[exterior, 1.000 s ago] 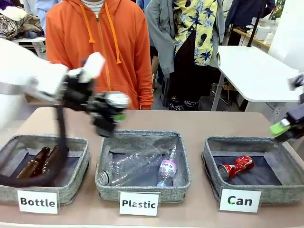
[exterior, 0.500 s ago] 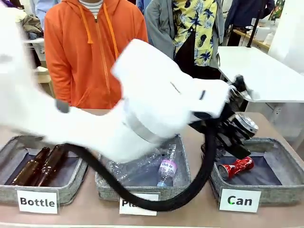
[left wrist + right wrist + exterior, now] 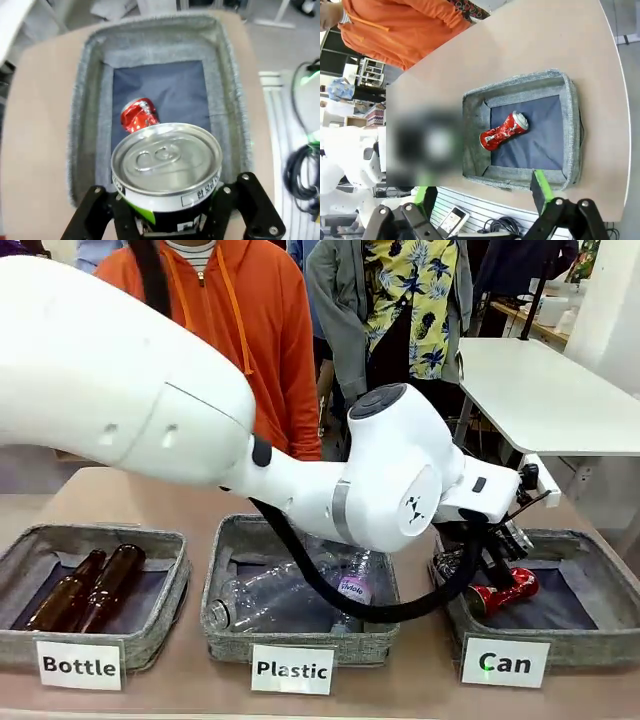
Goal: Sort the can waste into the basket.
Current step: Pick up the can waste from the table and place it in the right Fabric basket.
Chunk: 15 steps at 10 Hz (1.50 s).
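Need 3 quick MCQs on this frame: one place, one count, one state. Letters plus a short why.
1. Where is the black can?
A. Lying in the Plastic basket
B. Held over the Can basket
C. On the bare table

2. How many brown bottles lie in the Bottle basket?
A. None
B. Two
C. Four

3. State of the left gripper?
A. Shut on the black can
B. Open, nothing held
C. Shut on the red can

Answers:
1 B: left wrist view shows it above that basket, over the red can.
2 B: two lie side by side.
3 A: jaws flank its body.

White cards [image 3: 505,663]: "Bottle", "Plastic", "Can".
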Tool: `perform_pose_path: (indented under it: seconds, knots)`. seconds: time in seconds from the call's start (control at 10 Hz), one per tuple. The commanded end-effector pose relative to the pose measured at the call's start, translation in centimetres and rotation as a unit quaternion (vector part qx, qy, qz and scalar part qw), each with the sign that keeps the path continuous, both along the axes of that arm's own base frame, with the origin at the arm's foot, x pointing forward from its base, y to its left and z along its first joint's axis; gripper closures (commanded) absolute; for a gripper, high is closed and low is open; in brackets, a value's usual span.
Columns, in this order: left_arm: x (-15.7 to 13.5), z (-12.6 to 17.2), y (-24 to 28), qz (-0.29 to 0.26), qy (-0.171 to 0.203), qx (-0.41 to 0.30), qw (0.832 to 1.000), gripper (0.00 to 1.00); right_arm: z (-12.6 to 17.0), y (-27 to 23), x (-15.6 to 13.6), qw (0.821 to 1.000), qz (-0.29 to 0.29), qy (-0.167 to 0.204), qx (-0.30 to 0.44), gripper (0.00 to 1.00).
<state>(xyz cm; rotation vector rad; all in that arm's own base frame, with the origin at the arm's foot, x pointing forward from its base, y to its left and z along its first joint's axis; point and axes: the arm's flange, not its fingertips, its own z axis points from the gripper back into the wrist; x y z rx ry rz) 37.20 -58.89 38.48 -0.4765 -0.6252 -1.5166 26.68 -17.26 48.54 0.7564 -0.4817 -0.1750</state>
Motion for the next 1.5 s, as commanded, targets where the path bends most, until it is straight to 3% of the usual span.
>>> perform_pose_path:
  seconds: [0.0, 0.4, 0.7, 0.9, 1.2, 1.3, 1.4]
  knots:
    - [-2.1, 0.0, 3.0, -0.002, 0.002, -0.025, 1.000, 1.00, 0.2, 0.0, -0.2, 1.000, 0.000, 0.008, -0.005, 0.00]
    - [-1.7, 0.9, 1.1, -0.028, 0.012, -0.017, 0.999, 1.00, 0.2, 0.0, -0.2, 1.000, 0.000, 0.008, -0.005, 0.00]
    - [-1.7, 4.6, -0.2, -0.037, -0.012, -0.016, 0.999, 1.00, 0.2, 0.0, -0.2, 1.000, 0.000, 0.008, -0.005, 0.00]
    - [-0.8, 4.6, -1.8, -0.021, -0.031, -0.029, 0.999, 1.00, 0.2, 0.0, -0.2, 1.000, 0.000, 0.008, -0.005, 0.00]
    - [0.1, 3.9, -2.5, -0.008, -0.021, -0.061, 0.998, 1.00, 0.2, 0.0, -0.2, 1.000, 0.000, 0.008, -0.005, 0.00]
    - [0.0, 3.8, -2.6, -0.015, -0.030, -0.070, 0.997, 0.50, 0.2, 0.0, -0.2, 1.000, 0.000, 0.008, -0.005, 0.00]
    - [-0.1, 3.7, -2.7, -0.019, -0.028, -0.069, 0.997, 0.41, 0.2, 0.0, -0.2, 1.000, 0.000, 0.008, -0.005, 0.00]
